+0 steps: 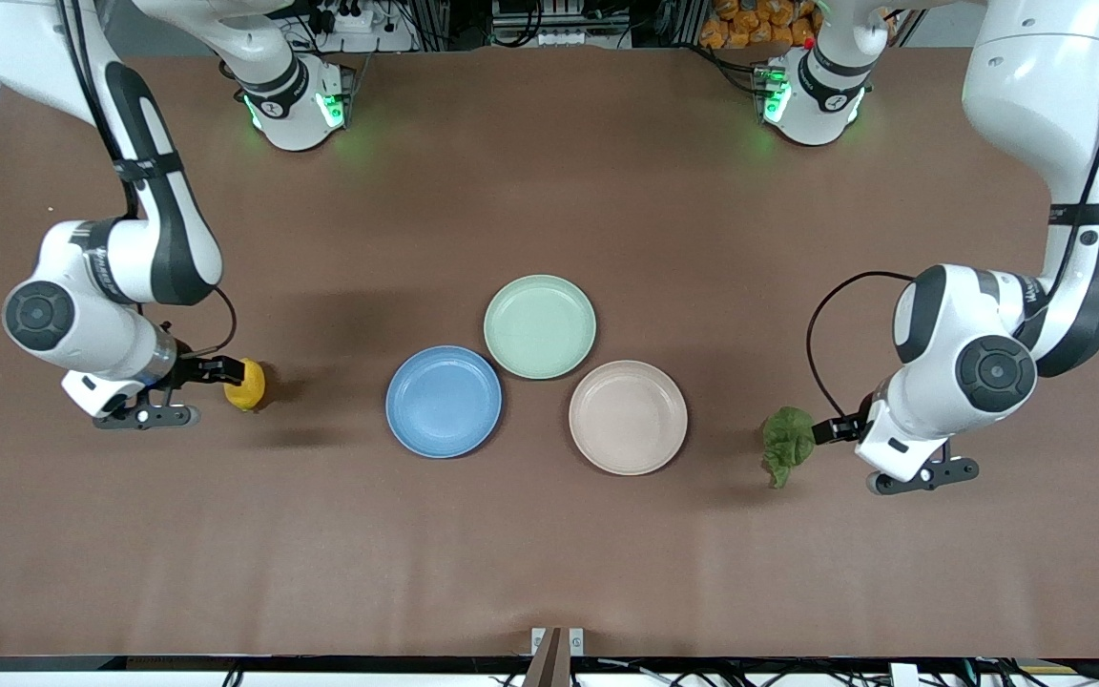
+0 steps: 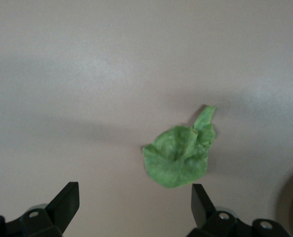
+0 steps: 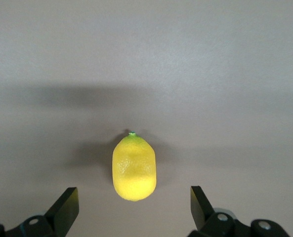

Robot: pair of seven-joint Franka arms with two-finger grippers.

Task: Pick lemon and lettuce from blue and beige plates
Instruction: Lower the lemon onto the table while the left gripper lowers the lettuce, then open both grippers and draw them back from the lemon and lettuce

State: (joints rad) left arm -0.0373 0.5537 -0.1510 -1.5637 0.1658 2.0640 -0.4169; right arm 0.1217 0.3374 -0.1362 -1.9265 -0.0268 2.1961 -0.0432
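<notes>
right gripper (image 3: 131, 210): wide open, holds nothing, by lemon (image 3: 134, 168) | left gripper (image 2: 131, 207): wide open, empty, by lettuce (image 2: 180, 155)

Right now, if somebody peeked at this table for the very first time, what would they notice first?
Probably the three round plates bunched mid-table: a blue plate, a pale green plate and a beige plate, all bare. Next, the bright yellow lemon on the brown table toward the right arm's end, with the open right gripper at it. At the left arm's end lies a crinkly green lettuce leaf by the open left gripper.
</notes>
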